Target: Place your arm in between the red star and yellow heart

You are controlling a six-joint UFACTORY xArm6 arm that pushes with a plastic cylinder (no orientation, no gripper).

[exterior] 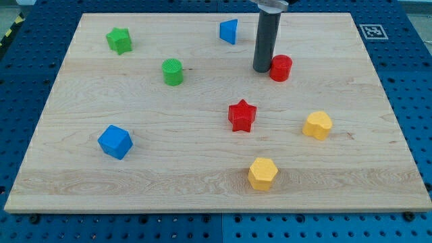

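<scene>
One tip [262,69] bare, grasping nothing | touching red cylinder [281,68] at its 9 o'clock | red star [241,115] at tip's 6 o'clock | yellow heart [318,125] at 4 o'clock, well apart

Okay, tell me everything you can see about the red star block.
The red star is a small, chunky, solid-looking block with a matte red finish and short blunt points. It lies flat on the wooden board, a little toward the view's right of centre. Nothing touches it: my tip is well above it in the view, beside the red cylinder. One yellow block sits to its right, another yellow block below it.
</scene>
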